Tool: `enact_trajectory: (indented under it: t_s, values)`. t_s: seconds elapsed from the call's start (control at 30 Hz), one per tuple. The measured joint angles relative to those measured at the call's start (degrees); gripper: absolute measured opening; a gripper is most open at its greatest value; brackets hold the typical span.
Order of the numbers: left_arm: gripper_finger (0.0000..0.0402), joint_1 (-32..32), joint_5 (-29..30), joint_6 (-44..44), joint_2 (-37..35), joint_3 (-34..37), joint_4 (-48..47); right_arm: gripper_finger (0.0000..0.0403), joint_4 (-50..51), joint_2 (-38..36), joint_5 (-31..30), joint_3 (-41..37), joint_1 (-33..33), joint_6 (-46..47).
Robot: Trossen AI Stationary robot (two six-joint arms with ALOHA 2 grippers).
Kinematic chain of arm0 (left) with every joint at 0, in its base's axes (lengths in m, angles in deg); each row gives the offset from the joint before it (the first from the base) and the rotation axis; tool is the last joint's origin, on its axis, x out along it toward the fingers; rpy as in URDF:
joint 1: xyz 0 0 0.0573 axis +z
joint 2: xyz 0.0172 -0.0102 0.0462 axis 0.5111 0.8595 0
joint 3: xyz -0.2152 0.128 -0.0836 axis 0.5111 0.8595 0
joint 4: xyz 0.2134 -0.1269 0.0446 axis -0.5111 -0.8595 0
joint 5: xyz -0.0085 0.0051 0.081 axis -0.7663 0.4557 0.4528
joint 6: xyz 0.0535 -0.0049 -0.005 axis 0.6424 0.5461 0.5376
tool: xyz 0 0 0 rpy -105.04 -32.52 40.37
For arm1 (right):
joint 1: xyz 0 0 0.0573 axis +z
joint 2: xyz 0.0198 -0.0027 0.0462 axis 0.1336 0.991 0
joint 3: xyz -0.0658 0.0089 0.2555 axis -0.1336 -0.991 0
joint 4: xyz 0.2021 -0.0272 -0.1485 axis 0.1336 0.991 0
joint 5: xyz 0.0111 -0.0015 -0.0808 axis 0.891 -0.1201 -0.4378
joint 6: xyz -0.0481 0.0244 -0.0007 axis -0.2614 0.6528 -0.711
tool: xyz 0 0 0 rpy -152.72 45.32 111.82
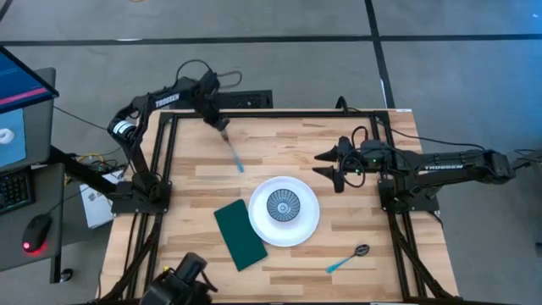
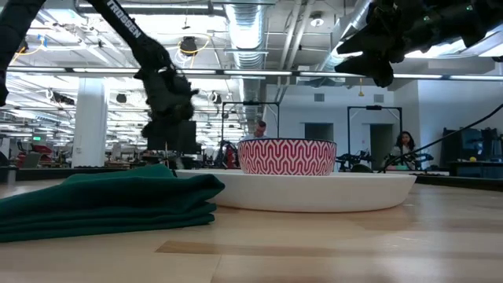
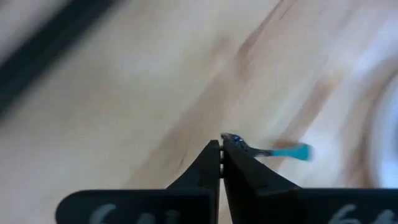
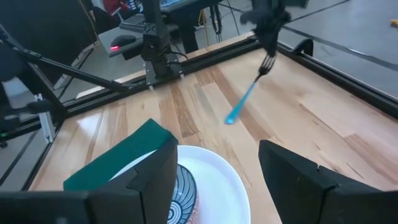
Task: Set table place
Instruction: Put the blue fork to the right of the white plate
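You're looking at a table place (image 1: 339, 140) that is sitting roughly three-quarters set. The plate (image 1: 305, 230) is lying near the middle of the tabletop, and the bowl (image 1: 283, 205) is sitting centred in it; the low view shows a red zigzag on the bowl's outer wall, the blue pattern being inside. The napkin (image 1: 239, 235) is lying folded just beside the plate on the left arm's side, its corner looking like it's touching or slightly overlapping the rim; I can't tell which. The spoon (image 1: 348, 259) is lying on bare wood near the plate's other side, angled, not squared up.

The fork (image 1: 235, 154) is the piece you're working now: the left gripper (image 3: 221, 144) is pinching its tine end tight, handle hanging down toward the table, well apart from the plate. The right gripper (image 4: 214, 171) is hovering above bare wood, off the plate to its back right, spread wide, carrying nothing.

Left, I'd judge: fork placement, then possibly straightening the spoon.
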Motion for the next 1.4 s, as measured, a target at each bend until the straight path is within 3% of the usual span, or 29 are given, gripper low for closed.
enact_trajectory:
  t_s: [0.2, 0.53, 0.9, 1.4]
  values:
    - [0.0002, -5.0, -8.0, 0.1, 0.0, -9.2, 2.8, 0.0249, -1.2, 0.0, 0.0, 0.0, -0.5, -0.1]
    - [0.0001, -17.3, -9.3, -2.7, 0.0, -19.7, 6.4, 0.0249, -4.5, 0.0, 0.0, 0.0, -0.3, 0.1]
    - [0.0, -26.9, -9.2, -7.9, 0.5, -22.7, 13.3, 0.0249, -3.1, 1.2, -0.1, 0.0, -1.7, 13.2]
    - [0.0, -30.3, -5.4, -9.5, 0.5, -22.7, 18.6, 0.0249, -7.5, 12.6, 0.3, 0.0, 5.2, 16.4]
